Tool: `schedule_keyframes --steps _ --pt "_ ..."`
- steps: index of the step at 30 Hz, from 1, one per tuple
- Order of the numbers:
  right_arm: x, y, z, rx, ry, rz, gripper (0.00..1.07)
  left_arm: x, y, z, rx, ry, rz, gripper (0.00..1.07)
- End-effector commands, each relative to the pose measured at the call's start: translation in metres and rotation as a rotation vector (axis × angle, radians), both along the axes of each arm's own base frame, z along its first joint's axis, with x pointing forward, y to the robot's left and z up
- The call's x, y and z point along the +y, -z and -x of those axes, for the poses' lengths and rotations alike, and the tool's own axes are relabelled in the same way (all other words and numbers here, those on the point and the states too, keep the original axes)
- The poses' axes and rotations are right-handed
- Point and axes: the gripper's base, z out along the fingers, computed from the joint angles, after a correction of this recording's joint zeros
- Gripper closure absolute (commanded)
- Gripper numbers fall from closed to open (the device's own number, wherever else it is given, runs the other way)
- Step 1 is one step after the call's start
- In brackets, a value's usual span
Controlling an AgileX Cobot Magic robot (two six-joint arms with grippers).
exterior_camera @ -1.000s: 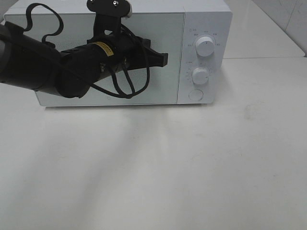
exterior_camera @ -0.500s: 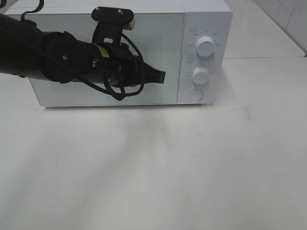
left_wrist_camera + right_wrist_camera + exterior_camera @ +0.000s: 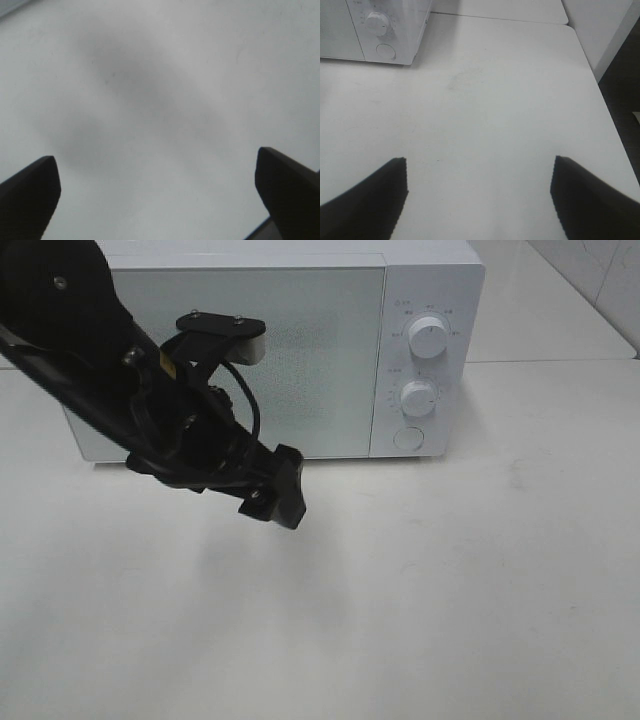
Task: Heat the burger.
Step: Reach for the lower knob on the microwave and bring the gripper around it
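Left claw [image 3: 274,498]: you will find it drawn back from the frosted door [image 3: 320,350] of the white boxy microwave oven [image 3: 440,280] at the worktop's [image 3: 470,590] far edge, where it stood closed a second ago. It now tilts down at bare worktop, jaws sprung wide, holding nothing. Right claw [image 3: 477,200]: wide apart, empty, towards the right edge. Burger: not in view, likely behind the closed door. Left for you, by the look of it: the two white round dials [image 3: 428,338].
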Motion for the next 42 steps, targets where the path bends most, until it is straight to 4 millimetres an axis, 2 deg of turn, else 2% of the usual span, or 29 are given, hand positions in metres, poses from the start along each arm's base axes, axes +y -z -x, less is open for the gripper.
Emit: schedule_keyframes --steps 1,5,7,8,10,11,12,14,15,16,17,19,20,22,23,25,28,30,31,32,33,34,35,36,37,38,39,40,42 --pt "-0.001 0.000 0.004 -0.044 0.005 0.007 0.31 0.011 -0.010 0.011 0.078 -0.005 -0.046 0.07" --pt "-0.001 0.000 0.004 -0.044 0.005 0.007 0.31 0.026 -0.019 0.010 0.121 -0.052 -0.060 0.07" --pt "-0.001 0.000 0.004 -0.044 0.005 0.007 0.31 0.047 -0.032 0.006 0.124 -0.100 -0.057 0.07" --pt "-0.001 0.000 0.004 -0.044 0.005 0.007 0.31 0.047 -0.032 0.006 0.124 -0.100 -0.057 0.07" --pt "-0.001 0.000 0.004 -0.044 0.005 0.007 0.31 0.073 -0.047 0.000 0.108 -0.177 -0.043 0.07" --pt "-0.001 0.000 0.004 -0.044 0.005 0.007 0.31 0.073 -0.047 0.000 0.108 -0.177 -0.043 0.07" --pt "-0.001 0.000 0.004 -0.044 0.005 0.007 0.31 0.090 -0.056 -0.002 0.099 -0.225 -0.038 0.07" --pt "-0.001 0.000 0.004 -0.044 0.005 0.007 0.31 0.099 -0.060 -0.002 0.102 -0.247 -0.039 0.07" --pt "-0.001 0.000 0.004 -0.044 0.005 0.007 0.31 0.119 -0.068 -0.002 0.107 -0.301 -0.048 0.07" --pt "-0.001 0.000 0.004 -0.044 0.005 0.007 0.31 0.129 -0.072 -0.001 0.106 -0.326 -0.057 0.07" --pt "-0.001 0.000 0.004 -0.044 0.005 0.007 0.31 0.129 -0.072 -0.001 0.106 -0.326 -0.057 0.07" --pt "-0.001 0.000 0.004 -0.044 0.005 0.007 0.31 0.164 -0.085 0.006 0.106 -0.409 -0.116 0.07" --pt "-0.001 0.000 0.004 -0.044 0.005 0.007 0.31 0.164 -0.085 0.006 0.106 -0.409 -0.116 0.07" --pt "-0.001 0.000 0.004 -0.044 0.005 0.007 0.31 0.183 -0.095 0.015 0.105 -0.457 -0.143 0.07" --pt "-0.001 0.000 0.004 -0.044 0.005 0.007 0.31 0.183 -0.095 0.015 0.105 -0.457 -0.143 0.07" --pt "-0.001 0.000 0.004 -0.044 0.005 0.007 0.31 0.199 -0.107 0.029 0.088 -0.511 -0.144 0.07" --pt "-0.001 0.000 0.004 -0.044 0.005 0.007 0.31 0.203 -0.111 0.034 0.076 -0.528 -0.143 0.07" --pt "-0.001 0.000 0.004 -0.044 0.005 0.007 0.31 0.216 -0.116 0.060 0.034 -0.581 -0.134 0.07" --pt "-0.001 0.000 0.004 -0.044 0.005 0.007 0.31 0.216 -0.116 0.060 0.034 -0.581 -0.134 0.07" --pt "-0.001 0.000 0.004 -0.044 0.005 0.007 0.31 0.218 -0.116 0.069 0.024 -0.590 -0.130 0.07" --pt "-0.001 0.000 0.004 -0.044 0.005 0.007 0.31 0.220 -0.115 0.086 0.000 -0.606 -0.122 0.07" --pt "-0.001 0.000 0.004 -0.044 0.005 0.007 0.31 0.220 -0.115 0.086 0.000 -0.606 -0.122 0.07" --pt "-0.001 0.000 0.004 -0.044 0.005 0.007 0.31 0.221 -0.114 0.096 -0.013 -0.609 -0.119 0.07" --pt "-0.001 0.000 0.004 -0.044 0.005 0.007 0.31 0.221 -0.112 0.112 -0.039 -0.610 -0.115 0.07" --pt "-0.001 0.000 0.004 -0.044 0.005 0.007 0.31 0.221 -0.112 0.112 -0.039 -0.610 -0.115 0.07" --pt "-0.001 0.000 0.004 -0.044 0.005 0.007 0.31 0.221 -0.111 0.119 -0.050 -0.611 -0.110 0.07" --pt "-0.001 0.000 0.004 -0.044 0.005 0.007 0.31 0.221 -0.109 0.136 -0.082 -0.613 -0.099 0.07" --pt "-0.001 0.000 0.004 -0.044 0.005 0.007 0.31 0.221 -0.109 0.136 -0.082 -0.613 -0.099 0.07" --pt "-0.001 0.000 0.004 -0.044 0.005 0.007 0.31 0.221 -0.107 0.152 -0.124 -0.615 -0.087 0.07"
